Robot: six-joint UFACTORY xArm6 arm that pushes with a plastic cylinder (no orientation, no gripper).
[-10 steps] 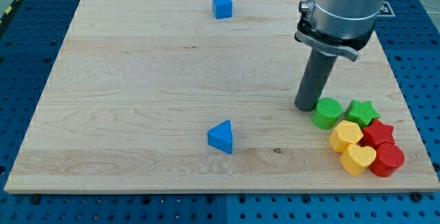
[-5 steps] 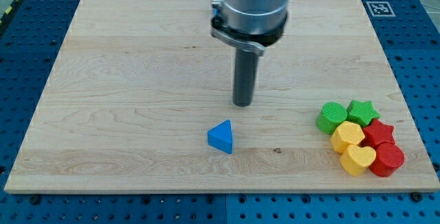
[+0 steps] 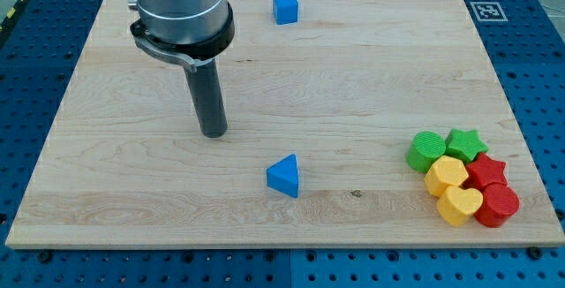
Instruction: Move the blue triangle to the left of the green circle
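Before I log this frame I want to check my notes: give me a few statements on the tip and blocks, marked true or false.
1. My tip touches the blue triangle. False: it stands apart, up and to the view's left of it.
2. The green circle sits beside the green star. True.
3. The blue cube lies near the view's bottom edge. False: it is near the top.
4. The blue triangle is left of the green circle in the view, with bare board between them. True.

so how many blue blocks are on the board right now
2. The blue cube sits near the view's top edge; the blue triangle lies lower, around the middle, down and right of my tip. None seem hidden.
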